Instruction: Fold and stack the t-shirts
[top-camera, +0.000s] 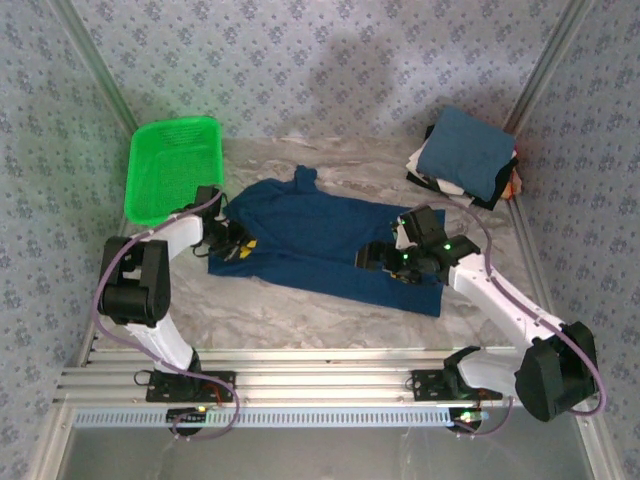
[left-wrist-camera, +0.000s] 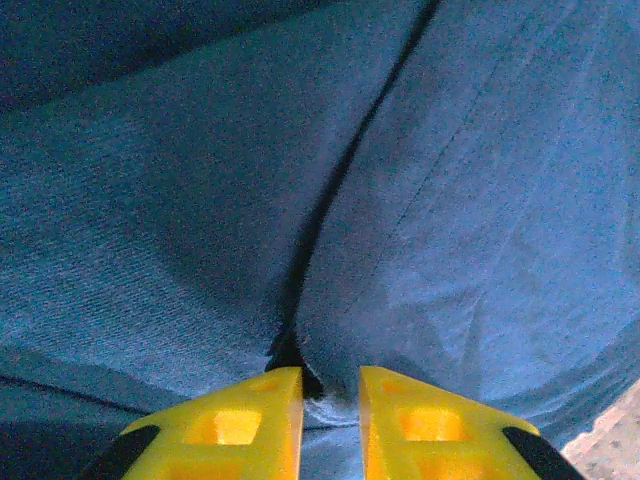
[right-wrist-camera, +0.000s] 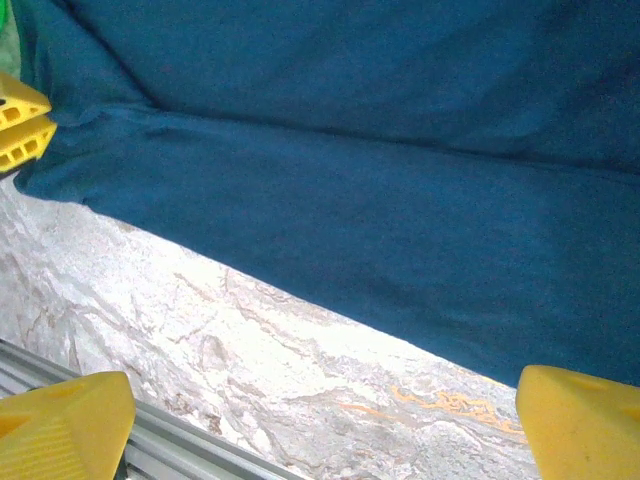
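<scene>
A dark navy t-shirt (top-camera: 320, 235) lies spread flat on the marbled table (top-camera: 300, 310). My left gripper (top-camera: 238, 247) sits at the shirt's left edge. In the left wrist view its yellow jaws (left-wrist-camera: 330, 400) are nearly together, with a fold of the blue cloth (left-wrist-camera: 450, 200) pinched between them. My right gripper (top-camera: 383, 262) hovers over the shirt's near right part, open. In the right wrist view its fingertips (right-wrist-camera: 325, 420) stand far apart over bare table beside the shirt's hem (right-wrist-camera: 400, 250). The left gripper's yellow fingers (right-wrist-camera: 22, 125) show at that view's left edge.
A stack of folded t-shirts (top-camera: 465, 150), teal-blue on top with white, black and orange-red edges beneath, sits at the back right corner. A bright green mesh basket (top-camera: 172, 165) stands at the back left. Patterned walls enclose the table, and an aluminium rail (top-camera: 320, 380) runs along the near edge.
</scene>
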